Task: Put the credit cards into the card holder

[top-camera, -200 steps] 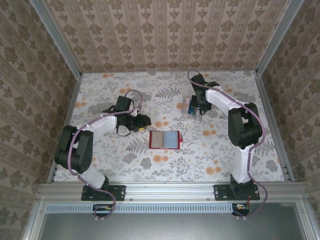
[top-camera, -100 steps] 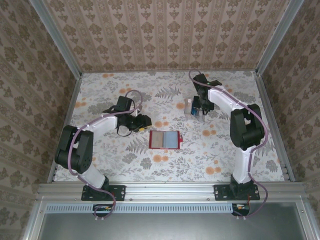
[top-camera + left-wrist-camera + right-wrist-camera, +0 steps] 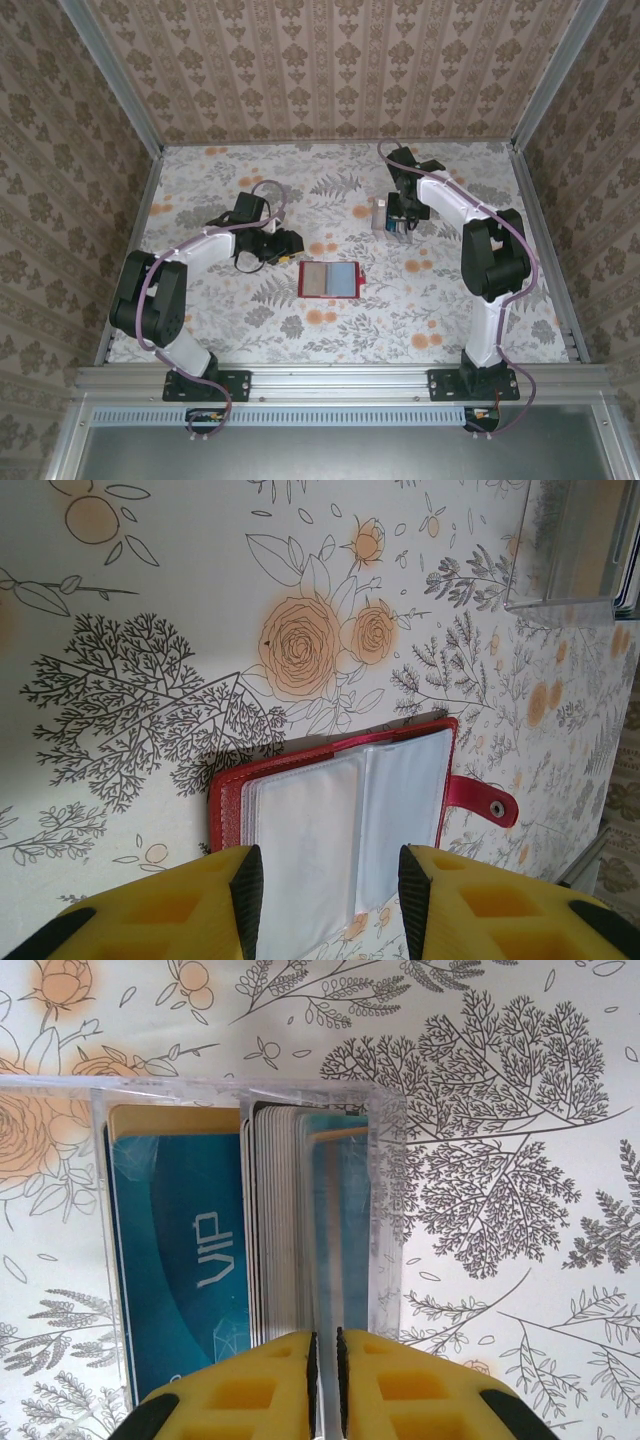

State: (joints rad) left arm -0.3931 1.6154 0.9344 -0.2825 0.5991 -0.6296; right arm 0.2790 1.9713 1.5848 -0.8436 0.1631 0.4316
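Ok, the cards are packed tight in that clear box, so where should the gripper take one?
Probably by its upper edge, from straight above: the credit cards stand on edge in the clear box, walls covering their sides, only top edges free.

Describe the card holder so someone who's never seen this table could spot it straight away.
On the flowery table, look near the middle, beside the left arm's pincer. The card holder is a flat red wallet lying open, pale see-through pockets facing up. It's the only red thing; the box of cards farther back is clear plastic.
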